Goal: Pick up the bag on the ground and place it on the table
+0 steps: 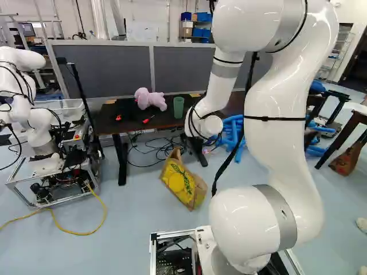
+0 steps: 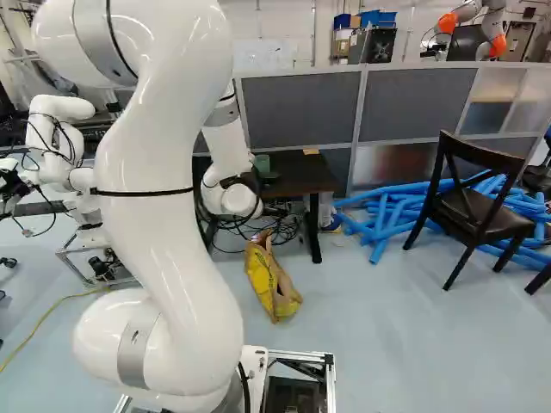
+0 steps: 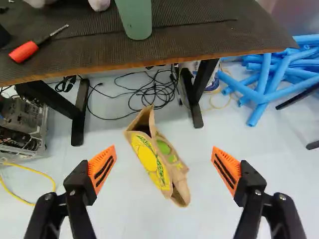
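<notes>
My gripper (image 1: 196, 150) hangs near the front of the dark table (image 1: 132, 123) in the left base view, partly hidden by cables and arm. Seen from the wrist, the gripper (image 3: 163, 155) is open, its orange pads wide apart with nothing held. The brown paper bag with yellow and green print (image 3: 152, 159) shows below and ahead, framed between the fingers but not touched. In the right base view the bag (image 2: 272, 282) rests on the floor, its open end toward the table (image 3: 209, 37).
On the table are a pink plush toy (image 1: 150, 99), a green cup (image 1: 178, 107) and a red-handled screwdriver (image 3: 25, 51). Loose cables (image 3: 149, 94) lie beneath. Blue tubes (image 2: 387, 215) and a dark chair (image 2: 478, 211) stand right; another robot (image 1: 43, 132) is left.
</notes>
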{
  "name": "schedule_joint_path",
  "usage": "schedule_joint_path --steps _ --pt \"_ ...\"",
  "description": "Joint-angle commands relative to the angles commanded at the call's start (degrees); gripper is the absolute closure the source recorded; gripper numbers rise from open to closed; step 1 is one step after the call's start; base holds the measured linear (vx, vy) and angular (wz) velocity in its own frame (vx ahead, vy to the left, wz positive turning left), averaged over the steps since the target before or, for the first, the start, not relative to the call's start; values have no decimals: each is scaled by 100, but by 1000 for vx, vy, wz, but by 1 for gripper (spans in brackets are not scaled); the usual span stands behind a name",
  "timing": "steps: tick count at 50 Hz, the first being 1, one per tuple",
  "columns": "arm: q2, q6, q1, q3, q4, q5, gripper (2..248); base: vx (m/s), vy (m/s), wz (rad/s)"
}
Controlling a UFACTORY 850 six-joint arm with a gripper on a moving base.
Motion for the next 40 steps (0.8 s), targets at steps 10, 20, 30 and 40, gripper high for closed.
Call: schedule_joint_path --steps 10,20,30,40 --pt "-354 0 0 -303 -7 -169 3 0 0 0" --pt "-698 0 0 -608 -57 -321 3 0 0 0" --pt "-1036 0 0 -917 -134 -471 3 0 0 0" --pt "-1365 0 0 -1228 -219 -625 3 0 0 0"
